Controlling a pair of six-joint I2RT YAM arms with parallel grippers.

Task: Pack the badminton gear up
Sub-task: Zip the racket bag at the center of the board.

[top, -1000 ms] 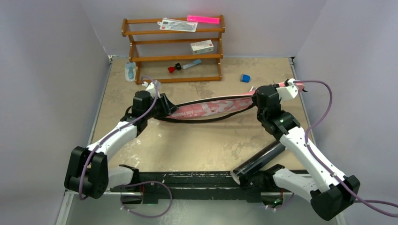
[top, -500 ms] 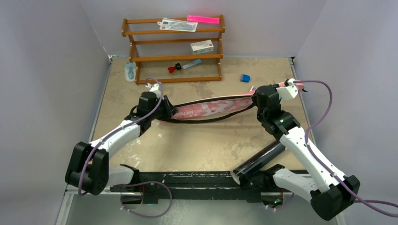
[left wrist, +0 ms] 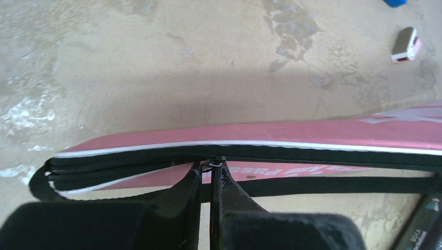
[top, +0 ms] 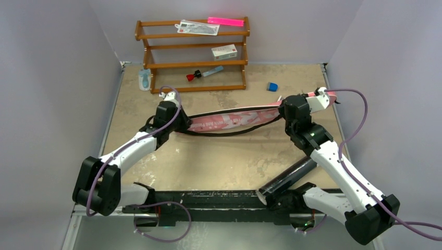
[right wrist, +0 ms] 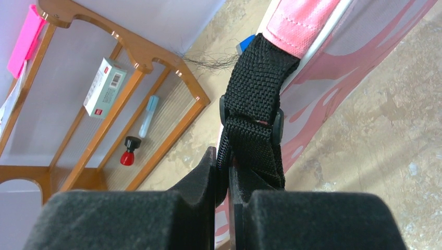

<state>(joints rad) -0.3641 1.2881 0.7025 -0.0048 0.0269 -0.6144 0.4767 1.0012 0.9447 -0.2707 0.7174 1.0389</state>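
Arms reach in from the near edge of the mottled beige table (top: 219,161) to a large pink racket bag (top: 234,120), which lies across the middle of it with its long side running left to right; each arm takes one end. At the far left, a small blue-and-white item (top: 144,79) lies on the table just beside the foot of a wooden rack (top: 156,65). The left gripper (left wrist: 211,169) is at the bag's left end, its fingers pressed together on the small metal zip pull (left wrist: 212,164) on the black zip line along the bag's edge. A black strap (left wrist: 323,186) runs along the nearer side of the bag. The rack stands against the back wall. It has a pink strip (top: 225,21) and a flat packet (top: 198,27) on its top shelf, a small white box (top: 224,51) on the middle one, and a red-and-black item and a separate blue tube (top: 202,73) on the lowest. Right of the rack a small blue block (top: 272,86) rests on the table, apart from the bag. The right gripper (right wrist: 223,164) is at the bag's right end, its fingers closed on the black strap just below the buckle, near where the webbing joins the pink fabric. A long black tube (top: 289,177) lies at an angle near the right arm's base, partly under that arm and well apart from the bag.
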